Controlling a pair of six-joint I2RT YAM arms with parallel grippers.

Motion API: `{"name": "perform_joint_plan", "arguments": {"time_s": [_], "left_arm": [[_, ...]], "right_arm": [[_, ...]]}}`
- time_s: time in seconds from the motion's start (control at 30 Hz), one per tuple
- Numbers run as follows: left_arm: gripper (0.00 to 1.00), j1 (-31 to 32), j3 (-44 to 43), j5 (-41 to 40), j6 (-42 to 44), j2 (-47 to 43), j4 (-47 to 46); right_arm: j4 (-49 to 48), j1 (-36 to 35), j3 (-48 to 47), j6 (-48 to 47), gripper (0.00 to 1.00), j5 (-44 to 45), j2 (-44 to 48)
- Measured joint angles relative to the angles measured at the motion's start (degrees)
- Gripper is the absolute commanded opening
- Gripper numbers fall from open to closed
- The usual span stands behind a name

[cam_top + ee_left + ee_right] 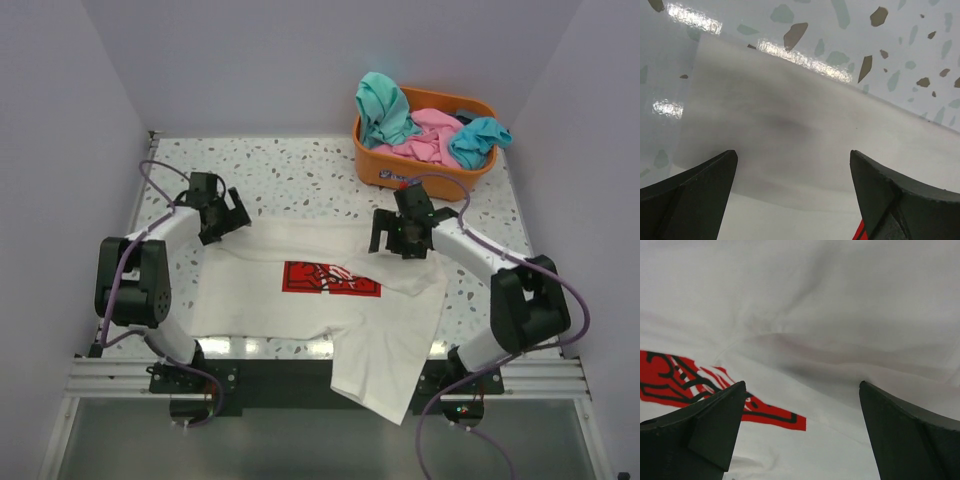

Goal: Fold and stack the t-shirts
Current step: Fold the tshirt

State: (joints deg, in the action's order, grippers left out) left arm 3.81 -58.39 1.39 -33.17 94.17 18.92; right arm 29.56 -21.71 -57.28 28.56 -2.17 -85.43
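Note:
A cream-white t-shirt (300, 300) with a red print (331, 279) lies spread on the table, one part hanging over the near edge. My left gripper (222, 215) is open and empty above the shirt's far left corner; the cloth (790, 140) shows between its fingers. My right gripper (403, 238) is open and empty above the shirt's far right part, just right of the print; the white cloth (840, 330) and the print (775, 415) fill its wrist view. Teal shirts (385, 105) and a pink shirt (428, 135) lie crumpled in the basket.
An orange plastic basket (375, 160) stands at the far right of the speckled table (300, 170). White walls close in the left, back and right sides. A metal rail runs along the near edge (100, 375).

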Motion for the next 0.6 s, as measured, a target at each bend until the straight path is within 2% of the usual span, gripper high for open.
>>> {"name": "perform_joint_plan", "arguments": {"time_s": [0.13,0.37,0.6], "left_arm": [[1.00,0.00,0.83,-1.01,0.02,2.58,0.02],[1.00,-0.22,0.96,-7.69,0.02,2.60,1.55],[1.00,-1.29,0.46,-10.43,-0.26,2.08,4.85]], "right_arm": [[-0.98,1.29,0.98,1.60,0.99,3.13,-5.29],[-5.14,9.51,7.39,2.93,0.99,3.82,-4.48],[-8.35,9.92,8.70,2.03,0.99,2.32,-3.87]]}}
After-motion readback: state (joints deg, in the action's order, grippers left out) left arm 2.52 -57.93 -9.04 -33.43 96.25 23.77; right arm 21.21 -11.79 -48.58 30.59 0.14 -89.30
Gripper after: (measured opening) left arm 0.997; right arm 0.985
